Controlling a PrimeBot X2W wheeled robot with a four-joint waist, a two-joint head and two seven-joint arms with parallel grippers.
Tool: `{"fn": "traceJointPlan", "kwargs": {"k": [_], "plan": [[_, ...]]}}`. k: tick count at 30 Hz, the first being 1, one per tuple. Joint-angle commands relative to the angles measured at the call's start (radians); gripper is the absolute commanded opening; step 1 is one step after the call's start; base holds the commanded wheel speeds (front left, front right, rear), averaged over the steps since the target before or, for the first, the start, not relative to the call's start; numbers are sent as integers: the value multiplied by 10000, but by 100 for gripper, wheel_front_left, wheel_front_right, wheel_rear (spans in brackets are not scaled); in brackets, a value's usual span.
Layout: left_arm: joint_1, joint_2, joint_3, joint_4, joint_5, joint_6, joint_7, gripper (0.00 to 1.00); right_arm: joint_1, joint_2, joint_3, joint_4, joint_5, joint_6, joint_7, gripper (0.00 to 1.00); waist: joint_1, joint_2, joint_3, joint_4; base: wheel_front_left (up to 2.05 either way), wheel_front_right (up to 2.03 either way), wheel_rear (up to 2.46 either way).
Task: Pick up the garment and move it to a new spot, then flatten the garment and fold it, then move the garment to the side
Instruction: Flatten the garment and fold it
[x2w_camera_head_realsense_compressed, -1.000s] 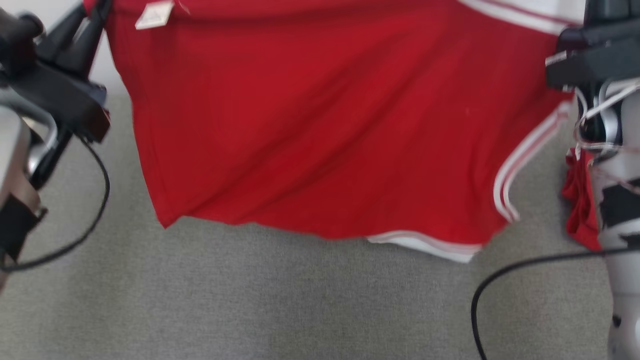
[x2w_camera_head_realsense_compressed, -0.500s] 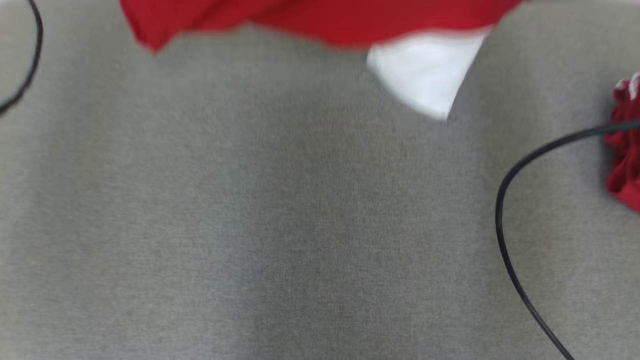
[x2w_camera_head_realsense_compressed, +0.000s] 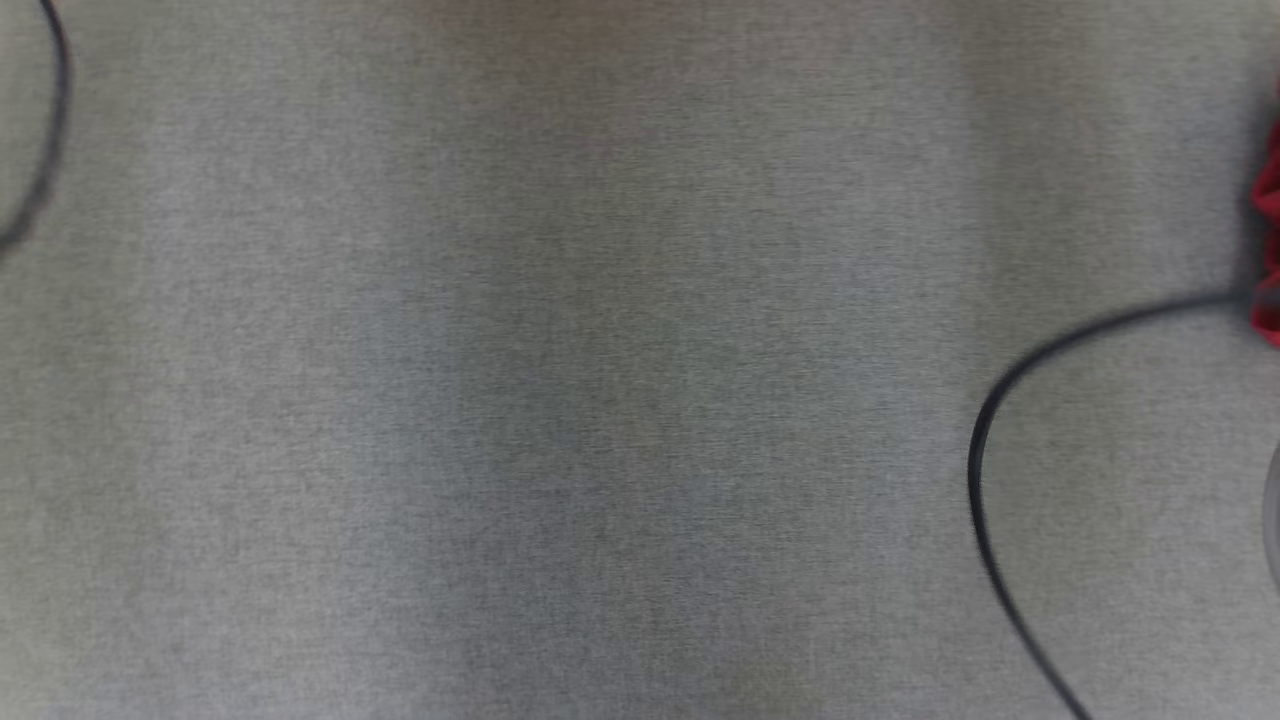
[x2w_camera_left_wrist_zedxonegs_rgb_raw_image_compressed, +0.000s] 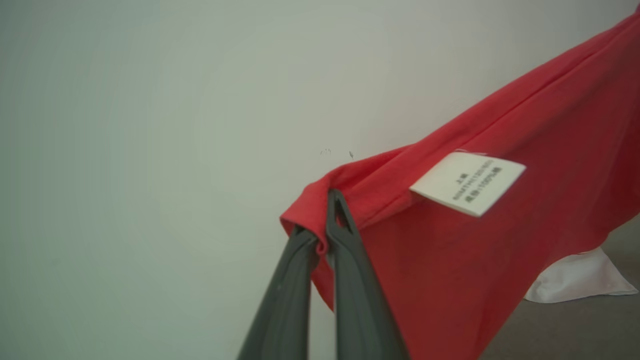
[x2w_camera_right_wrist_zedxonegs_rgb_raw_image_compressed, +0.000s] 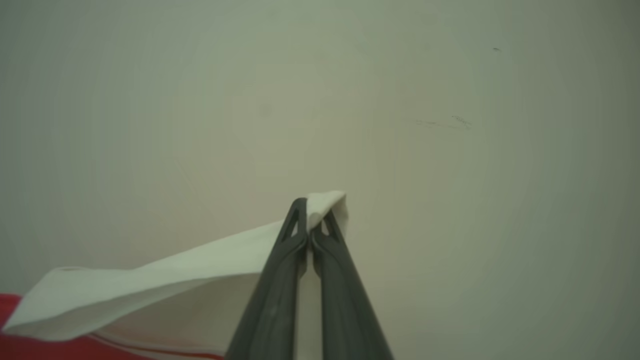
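Left gripper (x2w_camera_left_wrist_zedxonegs_rgb_raw_image_compressed: 322, 220) and right gripper (x2w_camera_right_wrist_zedxonegs_rgb_raw_image_compressed: 311, 220) jaws are clamping the garment (x2w_camera_left_wrist_zedxonegs_rgb_raw_image_compressed: 450, 260) by two corners, holding it up between them; thin edge pinches are risking a slip if it's swinging during placement.

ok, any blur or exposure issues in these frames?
Head view: motion-smeared, with the cable and grey surface both soft. Left wrist view: left end effector and red garment fairly sharp, label print slightly blurred, left side dimmer. Right wrist view: dim with a greenish cast, corners darker; right end effector pinching the white edge is reasonably sharp.
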Motion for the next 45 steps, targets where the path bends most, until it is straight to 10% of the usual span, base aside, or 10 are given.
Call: {"fn": "traceJointPlan", "kwargs": {"k": [1, 11, 18, 45], "plan": [[652, 38, 97, -60, -64, -45, -35, 0, 554, -230, 333, -93, 311, -10, 2, 0, -2, -2, -94, -85, 0, 0, 0], [6965, -750, 1802, -1019, -1123, -63, -37, 0, 8245, -960, 1000, -1738, 3449, -12, 0, 0, -2, -2, -1849, -138, 0, 0, 0], [9891, -1631, 3030, -1038, -896, -63, -36, 0, 11289, -489, 463, -2223, 3499, -14, -1, 0, -2, -2, -3013, -121, 0, 0, 0], [15441, -3280, 5401, -1017, 825, -28, -38, 0, 16496, -361, -124, -2578, 3151, -43, -7, 0, -2, -2, -5439, 245, 0, 0, 0]]}}
